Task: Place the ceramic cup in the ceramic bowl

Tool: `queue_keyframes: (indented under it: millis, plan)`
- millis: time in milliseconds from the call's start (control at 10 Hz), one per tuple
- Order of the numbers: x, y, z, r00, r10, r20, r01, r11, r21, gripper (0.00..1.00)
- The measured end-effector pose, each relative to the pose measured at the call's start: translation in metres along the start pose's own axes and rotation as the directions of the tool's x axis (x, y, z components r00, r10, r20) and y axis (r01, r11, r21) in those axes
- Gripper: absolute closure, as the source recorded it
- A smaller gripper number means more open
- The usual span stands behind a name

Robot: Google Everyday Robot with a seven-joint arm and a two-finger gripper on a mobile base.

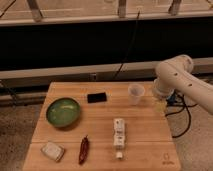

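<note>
On the wooden table (150,150) we see the cup (135,93) standing free at 2 o'clock of the bowl (63,111), well apart, our gripper (159,103) near the cup's 3 o'clock with jaws apart, so grasping and placing remain.

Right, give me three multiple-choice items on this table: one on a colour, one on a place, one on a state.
1. The wide round ceramic bowl is inside: A green; B blue; C red.
2. The small white ceramic cup stands: A in the bowl; B on the wooden table, right of the flat black rectangle; C on the floor.
3. The gripper, right of the cup: A clamps the cup; B holds nothing; C lifts the bowl.
Key: A, glossy green shows; B, it stands apart from the bowl; B, the cup sits alone.
</note>
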Motion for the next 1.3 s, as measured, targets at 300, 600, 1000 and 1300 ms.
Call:
queue_keyframes:
  millis: [300, 600, 1000, 1300]
  plan:
    - [-0.006, -0.007, 0.004, 1.0, -0.022, 0.006, 0.022, 1.0, 0.001, 0.2]
    - [-0.011, -0.018, 0.014, 0.999, -0.043, 0.015, 0.043, 0.999, 0.0, 0.2]
    - [-0.014, -0.03, 0.028, 0.997, -0.072, 0.024, 0.072, 0.997, -0.001, 0.2]
    - [-0.015, -0.039, 0.047, 0.995, -0.094, 0.03, 0.094, 0.996, -0.001, 0.2]
